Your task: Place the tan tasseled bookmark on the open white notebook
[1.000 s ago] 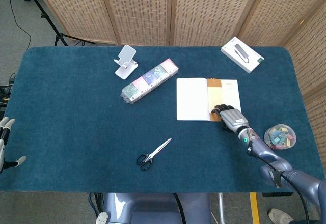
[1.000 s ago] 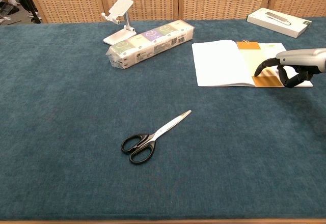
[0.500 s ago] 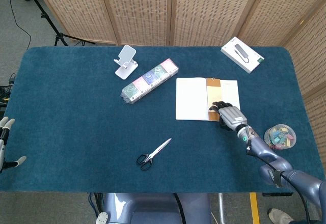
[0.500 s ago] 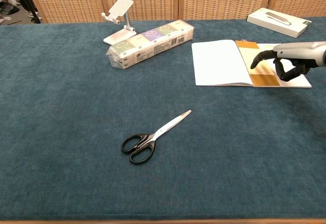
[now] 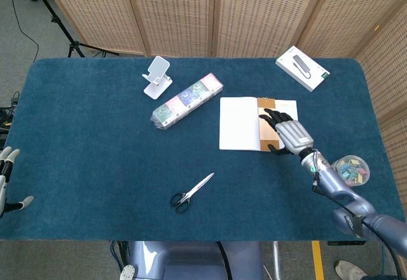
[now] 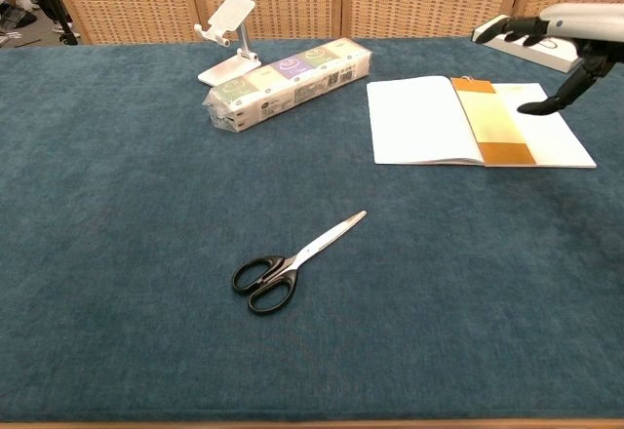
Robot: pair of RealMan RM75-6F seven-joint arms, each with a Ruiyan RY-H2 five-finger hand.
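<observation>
The open white notebook (image 5: 240,123) (image 6: 419,122) lies right of the table's middle. The tan bookmark (image 6: 492,125) (image 5: 266,109) lies flat on its right page, next to the spine, with a darker band at its near end. My right hand (image 5: 287,133) (image 6: 565,44) hovers above the right page with fingers spread, holding nothing and clear of the bookmark. My left hand (image 5: 7,181) shows at the far left edge of the head view, off the table, with its fingers apart and nothing in it.
Black-handled scissors (image 6: 288,264) lie near the front middle. A long pack of tissues (image 6: 292,83) and a white phone stand (image 6: 227,34) sit at the back left. A white box (image 5: 302,68) lies at the back right, a clear tub of clips (image 5: 350,169) at the right edge.
My right hand has lifted off the bookmark's near end and risen above the page, its fingers spreading apart. The bookmark stays flat on the notebook.
</observation>
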